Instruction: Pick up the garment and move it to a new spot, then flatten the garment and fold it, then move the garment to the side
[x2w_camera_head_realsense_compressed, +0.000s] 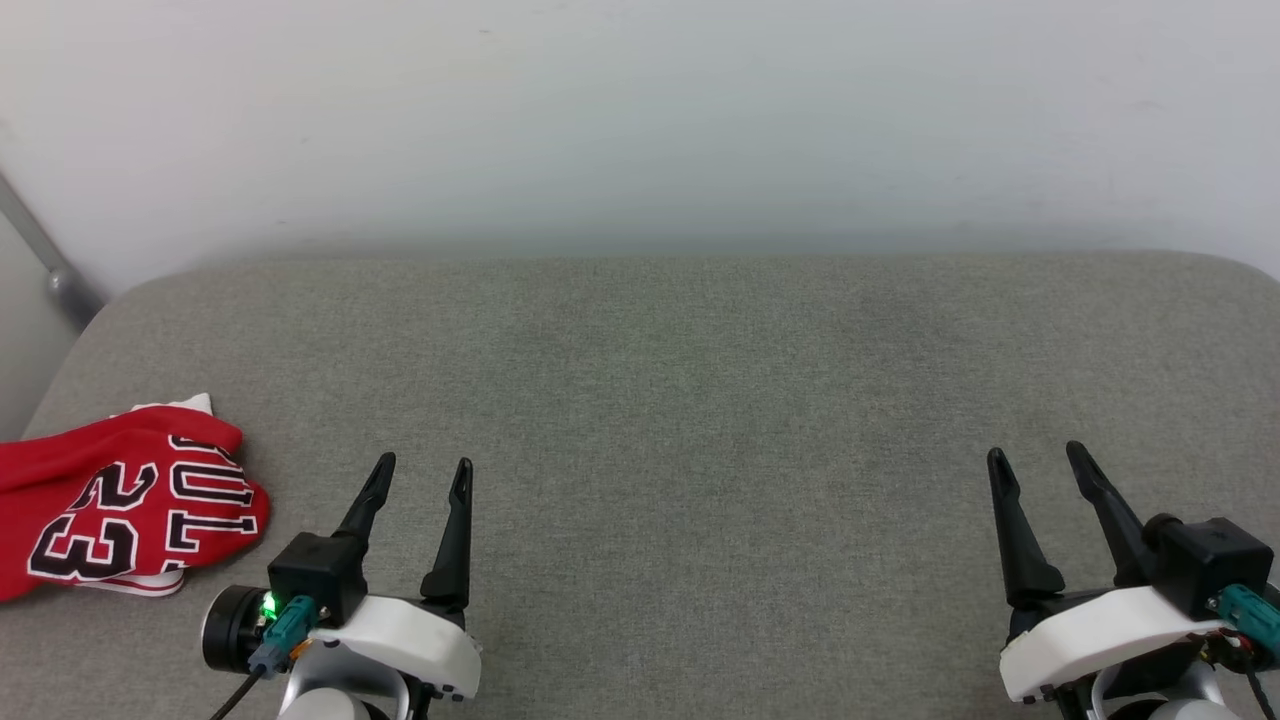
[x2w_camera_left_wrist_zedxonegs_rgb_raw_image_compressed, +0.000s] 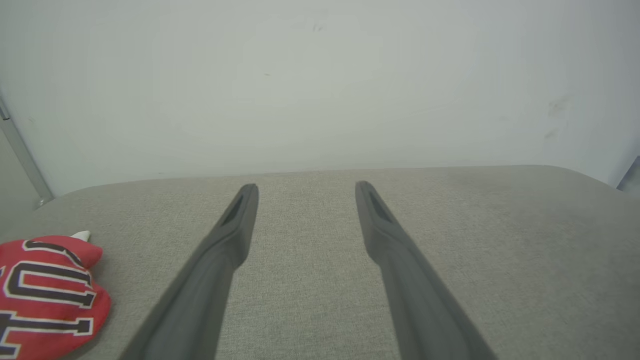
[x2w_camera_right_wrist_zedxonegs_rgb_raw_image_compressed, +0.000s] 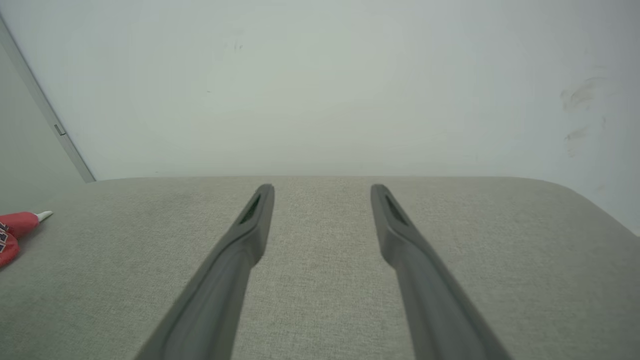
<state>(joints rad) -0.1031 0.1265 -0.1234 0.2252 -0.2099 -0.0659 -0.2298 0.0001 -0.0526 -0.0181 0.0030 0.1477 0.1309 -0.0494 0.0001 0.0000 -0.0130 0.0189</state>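
Garment (x2w_camera_head_realsense_compressed: 120, 505): compact red bundle at the far left edge of the grey surface (x2w_camera_head_realsense_compressed: 700, 400), "23" side up, nothing touching it. Left gripper (x2w_camera_head_realsense_compressed: 424, 465) is near its right side, fingers spread, empty. Right gripper (x2w_camera_head_realsense_compressed: 1035, 452) is well apart, fingers spread, empty. Judgement: the bundle looks rounded rather than flat. It may be folded and set aside or not yet picked up; the pictures do not settle which.
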